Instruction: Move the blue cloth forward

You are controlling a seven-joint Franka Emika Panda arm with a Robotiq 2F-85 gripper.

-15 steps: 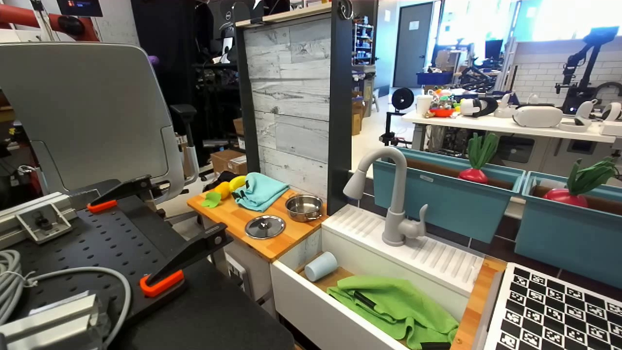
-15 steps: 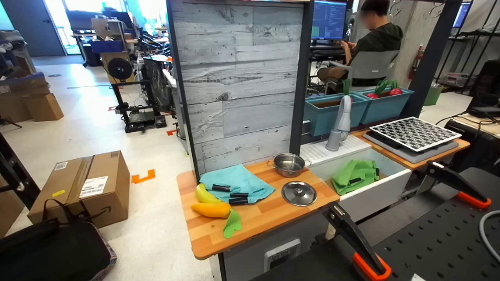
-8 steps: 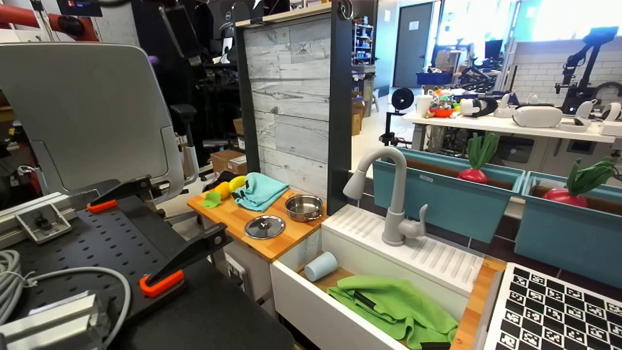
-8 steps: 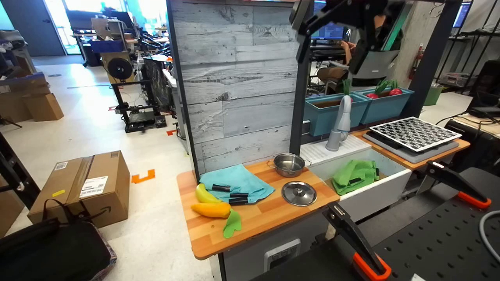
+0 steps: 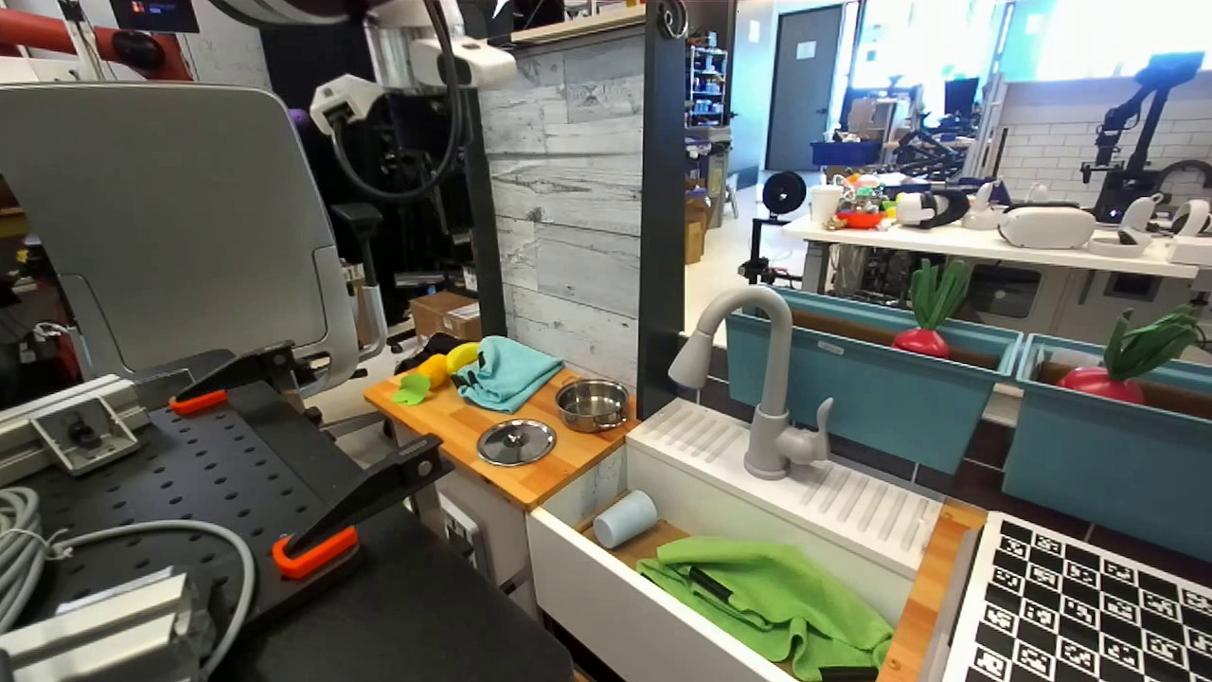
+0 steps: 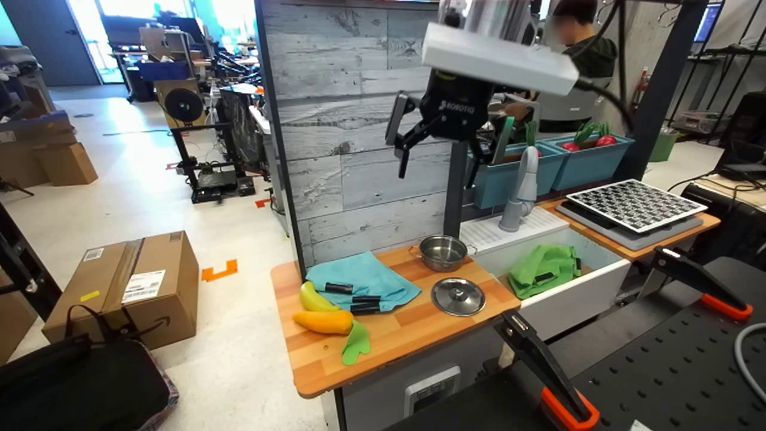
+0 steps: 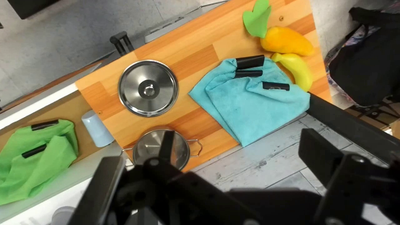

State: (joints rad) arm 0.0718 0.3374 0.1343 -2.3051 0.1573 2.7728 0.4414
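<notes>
The blue cloth lies folded and rumpled, with black strips on it, on the wooden counter. It shows in both exterior views [image 5: 511,371] [image 6: 365,276] and in the wrist view [image 7: 256,106]. My gripper [image 6: 437,175] hangs in the air well above the counter, in front of the grey plank panel, above and right of the cloth in that exterior view. Its fingers stand wide apart with nothing between them. In the wrist view, the gripper [image 7: 236,139] is open and the cloth lies beyond the fingertips. In an exterior view, the fingers cannot be made out against the dark background.
A yellow banana [image 6: 315,297] and an orange pepper-like toy [image 6: 323,321] lie beside the cloth. A pot [image 6: 443,252] and a lid [image 6: 458,297] stand on its other side. The plank panel [image 6: 371,149] rises behind. The sink holds a green cloth [image 5: 767,587] and a cup [image 5: 625,519].
The arm has come into view from the top in both exterior views. The gripper has moved down with its fingers apart. The blue cloth and the other objects have not moved.
</notes>
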